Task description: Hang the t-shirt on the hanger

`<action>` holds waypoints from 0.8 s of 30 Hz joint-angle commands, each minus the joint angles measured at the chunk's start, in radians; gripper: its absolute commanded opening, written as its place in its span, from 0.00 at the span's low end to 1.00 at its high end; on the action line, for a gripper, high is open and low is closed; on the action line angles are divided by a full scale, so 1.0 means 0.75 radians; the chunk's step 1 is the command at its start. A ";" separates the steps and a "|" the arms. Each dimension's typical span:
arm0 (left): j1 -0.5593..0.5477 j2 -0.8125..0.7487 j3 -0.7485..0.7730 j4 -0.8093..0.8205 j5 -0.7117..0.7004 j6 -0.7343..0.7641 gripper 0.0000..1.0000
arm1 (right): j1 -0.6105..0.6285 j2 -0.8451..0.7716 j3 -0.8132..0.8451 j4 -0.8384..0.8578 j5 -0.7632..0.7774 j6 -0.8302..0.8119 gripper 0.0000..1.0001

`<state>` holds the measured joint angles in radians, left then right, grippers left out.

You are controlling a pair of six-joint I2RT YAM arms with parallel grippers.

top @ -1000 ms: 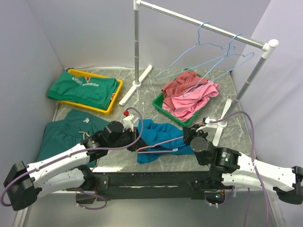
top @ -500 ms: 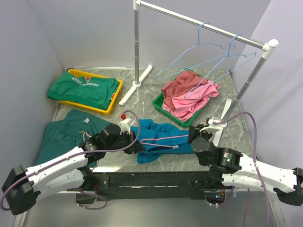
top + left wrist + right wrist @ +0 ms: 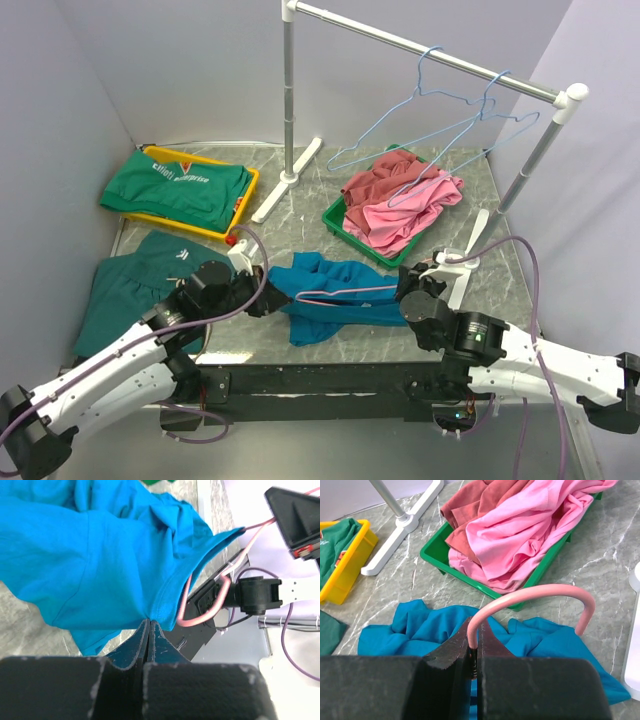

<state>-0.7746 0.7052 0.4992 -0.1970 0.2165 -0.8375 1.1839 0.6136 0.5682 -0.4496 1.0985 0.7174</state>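
Roughly midway, it seems: the teal t-shirt [image 3: 322, 312] lies bunched on the worktop [image 3: 310, 215] at lower centre, the pink hanger [image 3: 535, 590] partly threaded in (shoulders not yet seated), left jaws pinching its hem, right jaws clamped on the hanger's wire.

Brightly and evenly lit from above, with only soft, faint shadows under the t-shirt [image 3: 320, 318]. Crisp in the top view; dark and out of focus on the near fingers [image 3: 131, 650] in both wrist views, slightly washed out at the left one's right edge.
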 commanded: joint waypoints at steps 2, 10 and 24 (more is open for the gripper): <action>0.016 -0.057 0.134 -0.068 -0.080 0.012 0.01 | -0.006 0.033 0.030 0.006 0.088 -0.040 0.00; 0.014 -0.006 0.289 -0.165 -0.054 0.122 0.01 | -0.002 0.121 0.124 0.017 0.094 -0.069 0.00; 0.014 0.285 0.921 -0.506 0.102 0.546 0.01 | 0.133 0.495 0.635 -0.063 0.261 -0.163 0.00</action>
<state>-0.7681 0.9100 1.0809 -0.5121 0.2428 -0.5339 1.2732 0.9333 0.9245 -0.4576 1.1976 0.6079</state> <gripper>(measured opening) 0.016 0.070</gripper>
